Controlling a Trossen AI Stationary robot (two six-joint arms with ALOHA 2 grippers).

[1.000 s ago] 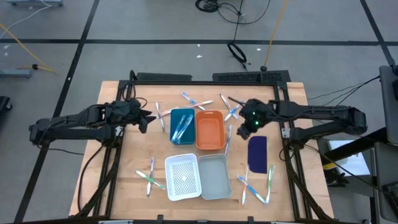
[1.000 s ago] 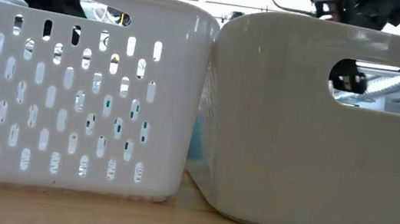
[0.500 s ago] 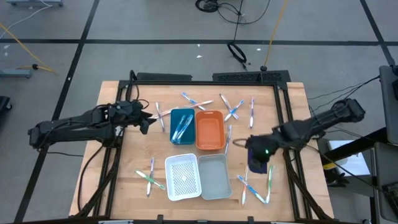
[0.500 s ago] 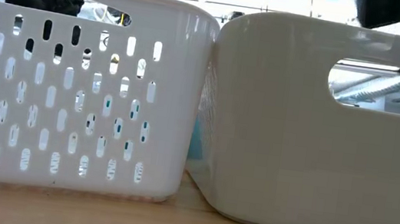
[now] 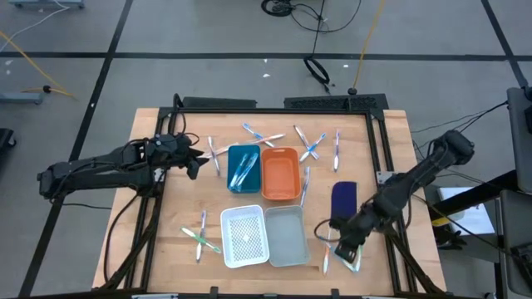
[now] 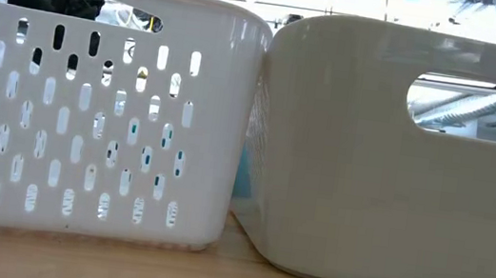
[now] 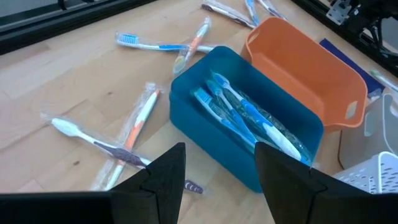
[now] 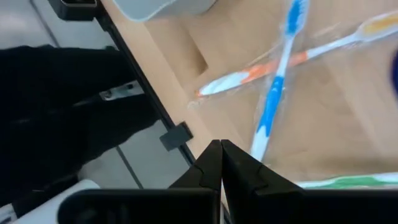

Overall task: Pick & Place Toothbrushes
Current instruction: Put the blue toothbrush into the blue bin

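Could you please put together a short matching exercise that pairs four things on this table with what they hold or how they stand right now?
Things:
1. Blue rectangular plastic bin
2. Orange rectangular plastic bin
3. Left pincer
4. Right pincer

States:
A. Shut, over the wrapped toothbrushes near the table's right front corner
B. Holds several blue toothbrushes
C. Open, beside the blue bin
D. Nothing inside

Pairs: 1-B, 2-D, 3-C, 4-A
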